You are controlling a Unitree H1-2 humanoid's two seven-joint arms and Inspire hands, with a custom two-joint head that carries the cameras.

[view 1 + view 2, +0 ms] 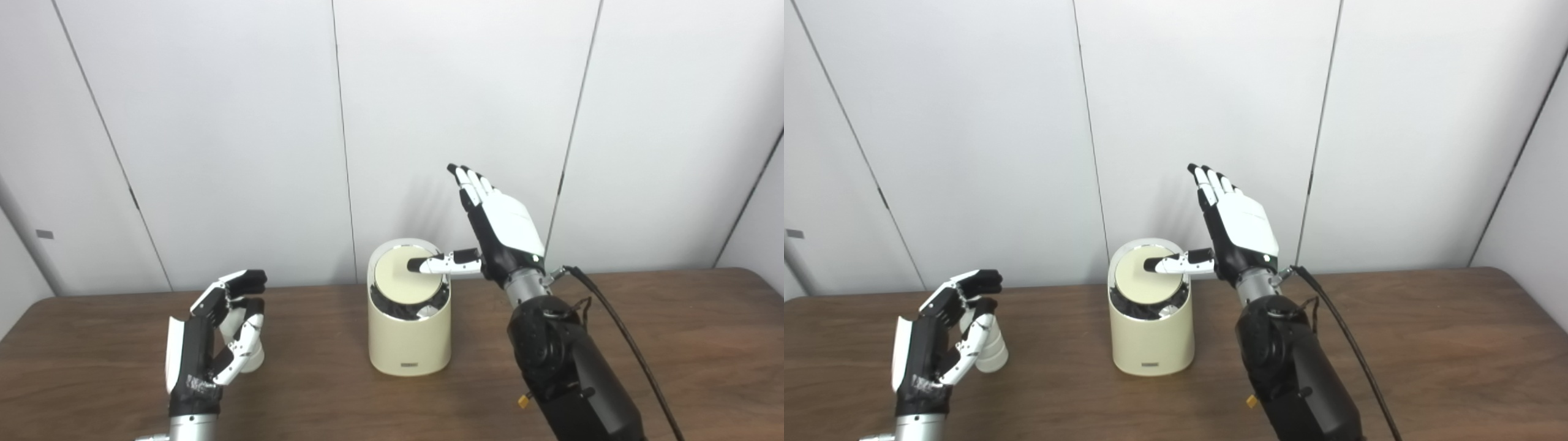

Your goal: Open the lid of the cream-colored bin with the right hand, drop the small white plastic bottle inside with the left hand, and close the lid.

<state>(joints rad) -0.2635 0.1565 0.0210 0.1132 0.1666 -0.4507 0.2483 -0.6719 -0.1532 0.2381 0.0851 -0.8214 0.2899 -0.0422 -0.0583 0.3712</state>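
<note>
The bin (pixel 409 318), a smooth cream cylinder, stands near the middle of the brown wooden table (pixel 674 343), closer to the back edge, with free room on both sides. The right hand (pixel 499 236) is spread, its thumb pressing on the round lid (pixel 404 275), which is tilted. Near the left edge, the left hand (pixel 211 343) curls around the white bottle (pixel 989 349).

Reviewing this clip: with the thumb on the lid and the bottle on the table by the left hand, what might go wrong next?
1. The right hand touches the tilted lid with its thumb only; it may slip and let the lid swing back.
2. The left hand curls around the small white bottle, but the grip looks loose; it might tip when lifted.
3. The bin has a narrow opening, so the bottle might strike the rim.
</note>
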